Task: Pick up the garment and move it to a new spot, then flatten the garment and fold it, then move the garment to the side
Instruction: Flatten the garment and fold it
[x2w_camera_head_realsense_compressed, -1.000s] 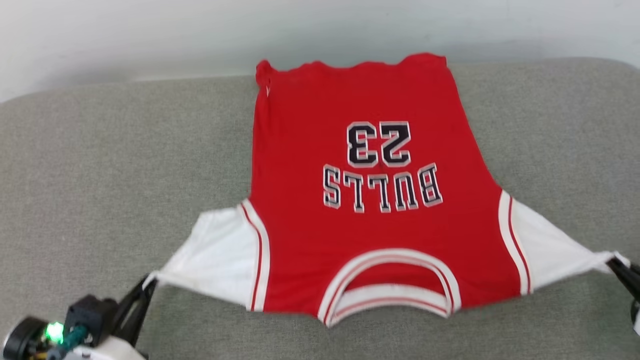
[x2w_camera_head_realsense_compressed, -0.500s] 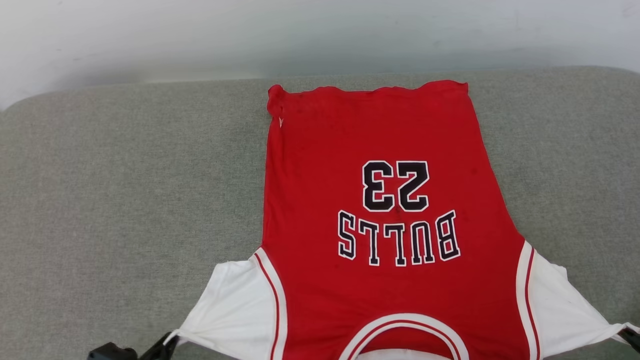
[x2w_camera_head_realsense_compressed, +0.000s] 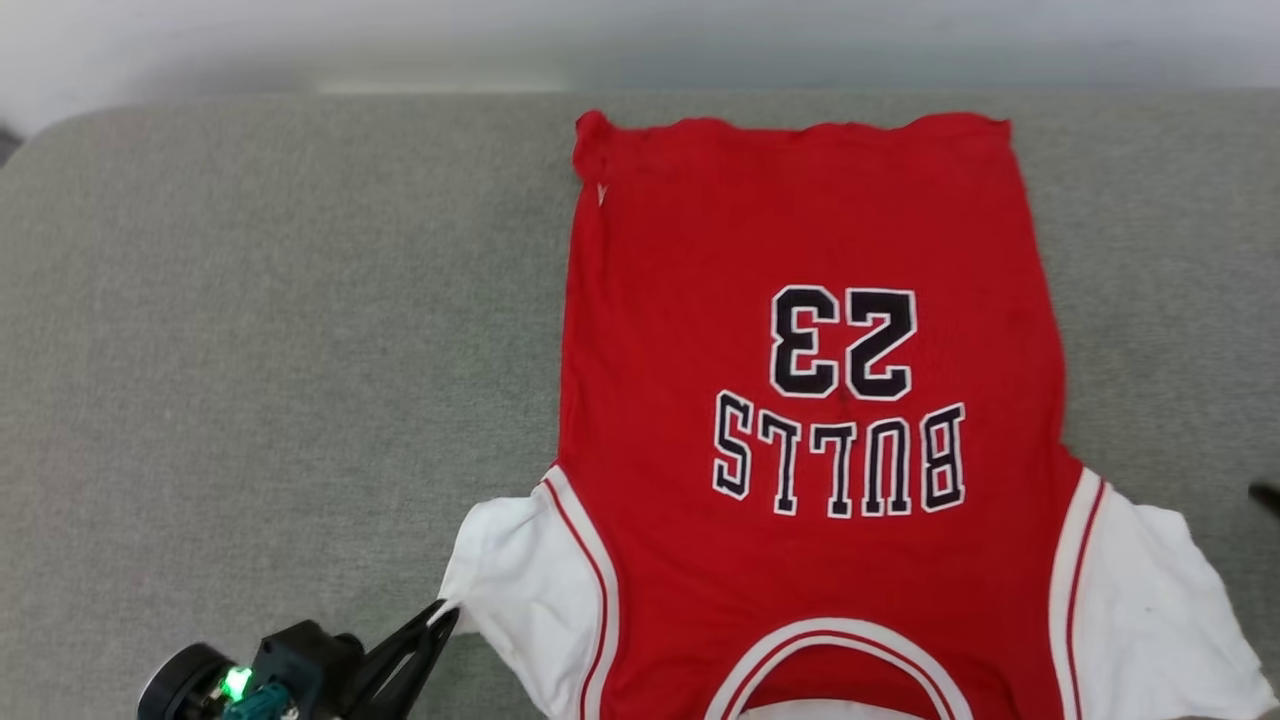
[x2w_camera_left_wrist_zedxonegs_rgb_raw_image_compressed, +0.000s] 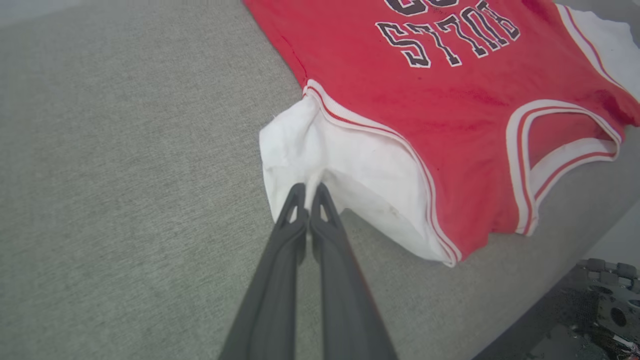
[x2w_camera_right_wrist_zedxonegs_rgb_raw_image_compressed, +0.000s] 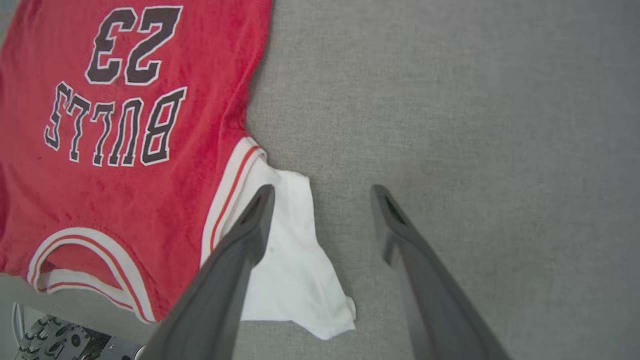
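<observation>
So the garment (x2w_camera_head_realsense_compressed: 800, 300) is lying spread out on the grey cushion (x2w_camera_head_realsense_compressed: 250, 350), print side up, with its hem toward the pale wall and its collar toward the robot. From the head view the number and lettering read upside down. The left gripper (x2w_camera_left_wrist_zedxonegs_rgb_raw_image_compressed: 307, 189) is pinched tight on the edge of the white left-side sleeve (x2w_camera_left_wrist_zedxonegs_rgb_raw_image_compressed: 320, 150), which bunches up at the fingertips. The right gripper (x2w_camera_right_wrist_zedxonegs_rgb_raw_image_compressed: 322, 192) is spread wide with nothing in it — one finger sits over the white right-side sleeve (x2w_camera_right_wrist_zedxonegs_rgb_raw_image_compressed: 295, 280), the other over bare cushion.
</observation>
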